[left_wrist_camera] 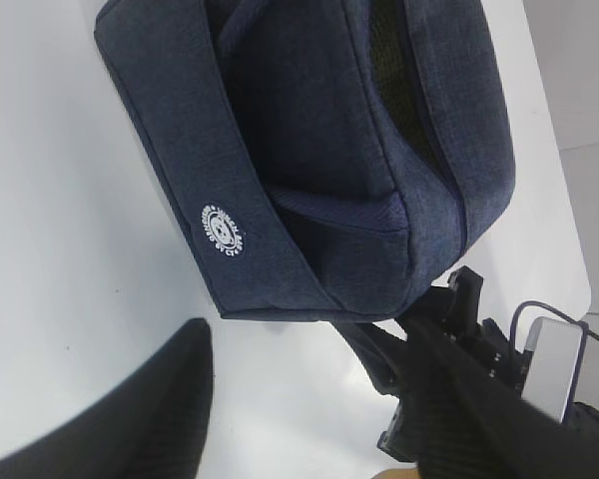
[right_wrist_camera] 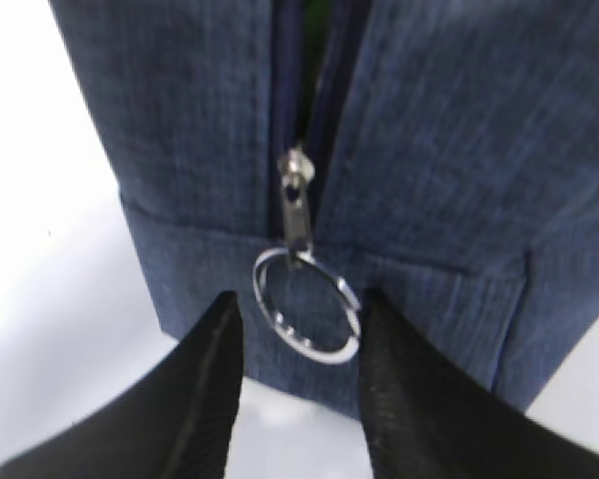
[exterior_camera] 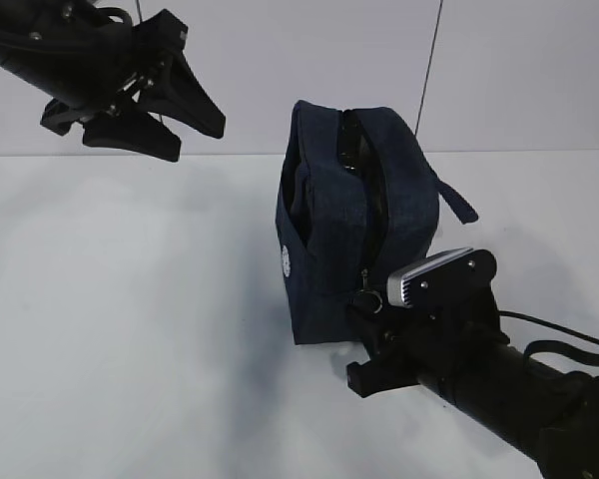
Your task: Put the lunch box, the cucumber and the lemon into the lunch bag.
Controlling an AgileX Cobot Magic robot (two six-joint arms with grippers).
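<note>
One lunch bag (exterior_camera: 354,225) stands mid-table, its ring pull (right_wrist_camera: 307,304) framed by the right gripper (right_wrist_camera: 299,374), fingers narrowly parted, touching nothing; close squarely on the ring. Left gripper (exterior_camera: 145,110) hovers spread wide

We see the lunch bag (exterior_camera: 354,230) in dark navy, a faintly heathered weave, with a small round white printed emblem (left_wrist_camera: 223,231) on its side. Its zipper carries a shiny silver ring pull (right_wrist_camera: 306,304), and both grippers and the table (exterior_camera: 130,329) are black and white respectively.
</note>
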